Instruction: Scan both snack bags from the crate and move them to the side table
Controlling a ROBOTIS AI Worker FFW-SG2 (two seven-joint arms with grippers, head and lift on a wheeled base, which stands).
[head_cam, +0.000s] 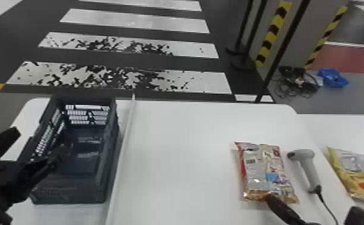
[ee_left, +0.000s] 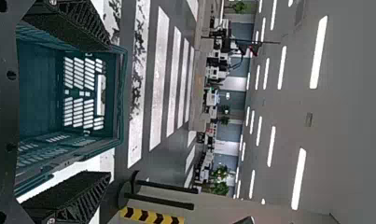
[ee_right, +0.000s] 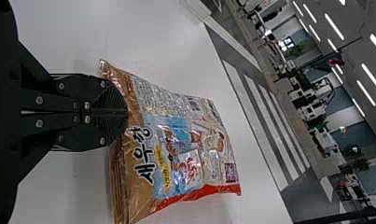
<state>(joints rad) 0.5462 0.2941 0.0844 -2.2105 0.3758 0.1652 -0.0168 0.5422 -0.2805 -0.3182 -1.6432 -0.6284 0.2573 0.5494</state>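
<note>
Snack bag, shiny brown-and-red plastic: we're pinching just its end with our black right gripper, risking slippage, left gripper gaping!

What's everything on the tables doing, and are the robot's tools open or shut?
Crate: upright, open on top.
Red-and-brown snack bag: lying on the table, its brown end at the right tool's tip.
Yellow snack bag: lying on the side table.
Handheld scanner: lying beside the red-and-brown snack bag, cord attached; on or off, can't tell.
Left tool: open.
Right tool: shut and empty, at the red-and-brown snack bag.
</note>
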